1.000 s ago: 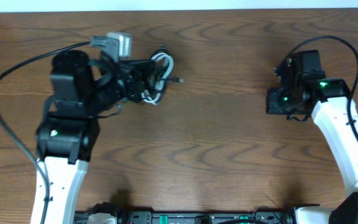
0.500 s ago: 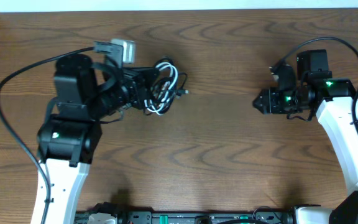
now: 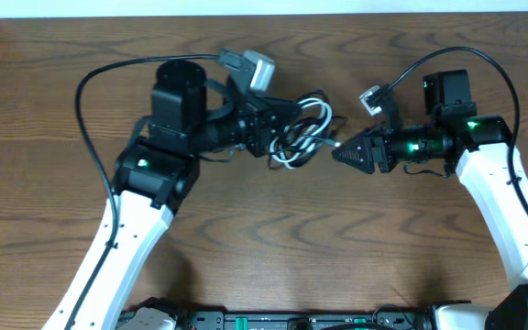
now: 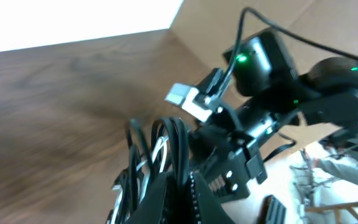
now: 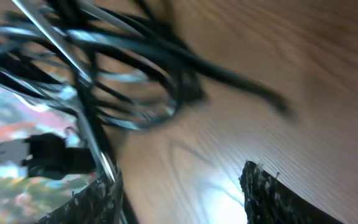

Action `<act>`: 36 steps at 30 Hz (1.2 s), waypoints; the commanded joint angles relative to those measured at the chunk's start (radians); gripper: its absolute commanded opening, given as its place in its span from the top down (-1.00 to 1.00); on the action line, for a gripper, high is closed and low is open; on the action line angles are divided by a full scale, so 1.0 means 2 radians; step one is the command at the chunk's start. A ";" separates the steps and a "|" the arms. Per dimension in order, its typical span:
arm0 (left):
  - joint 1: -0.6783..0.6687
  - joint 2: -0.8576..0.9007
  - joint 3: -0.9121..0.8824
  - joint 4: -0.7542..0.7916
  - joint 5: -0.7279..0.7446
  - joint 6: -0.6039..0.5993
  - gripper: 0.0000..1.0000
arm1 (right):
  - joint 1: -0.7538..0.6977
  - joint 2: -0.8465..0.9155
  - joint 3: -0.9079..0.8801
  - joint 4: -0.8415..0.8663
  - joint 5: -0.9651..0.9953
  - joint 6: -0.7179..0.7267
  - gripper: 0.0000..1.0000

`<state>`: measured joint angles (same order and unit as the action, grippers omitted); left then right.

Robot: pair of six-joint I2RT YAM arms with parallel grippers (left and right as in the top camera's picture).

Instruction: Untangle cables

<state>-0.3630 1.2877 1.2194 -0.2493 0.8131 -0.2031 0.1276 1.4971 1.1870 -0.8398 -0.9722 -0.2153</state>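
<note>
The cables sit as one tangled bundle of thin black loops with a whitish strand among them, over the far middle of the wooden tabletop, between the two arms. The left gripper reaches in from the left, and its jaws are closed tight on the left edge of the bundle. In the left wrist view the loops rise straight out of the dark fingers at the bottom of the picture. The right gripper points leftward at the bundle from just beside it. Its jaws stand apart and hold nothing; in the right wrist view the two textured fingertips frame bare wood, with the blurred cables ahead of them. A short straight end sticks out of the tangle towards the right gripper, very near its tips, though whether they touch is not clear. The bundle hangs from the left gripper, well above the wood. A green light glows on the right arm.
</note>
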 commanded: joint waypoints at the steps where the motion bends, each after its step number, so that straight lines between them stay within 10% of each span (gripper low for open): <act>1: -0.011 0.013 0.008 0.016 0.024 -0.023 0.85 | 0.005 0.002 -0.003 0.006 -0.068 -0.026 -0.08; 18: -0.043 0.025 0.008 0.038 0.024 -0.034 0.84 | 0.012 0.002 -0.003 0.024 -0.069 -0.025 -0.02; 20: -0.050 0.025 0.008 0.042 0.024 -0.034 0.85 | 0.018 0.002 -0.003 0.029 -0.069 -0.025 0.09; 23: -0.055 0.025 0.008 0.042 0.019 -0.034 0.85 | 0.025 0.002 -0.003 0.035 -0.065 -0.023 0.97; 36: 0.016 0.025 0.008 0.036 -0.050 -0.034 0.85 | 0.021 0.002 -0.003 -0.030 0.276 0.126 0.98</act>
<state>-0.3954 1.3441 1.2194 -0.1833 0.7391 -0.2661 0.1749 1.4979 1.1862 -0.8688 -0.7353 -0.0666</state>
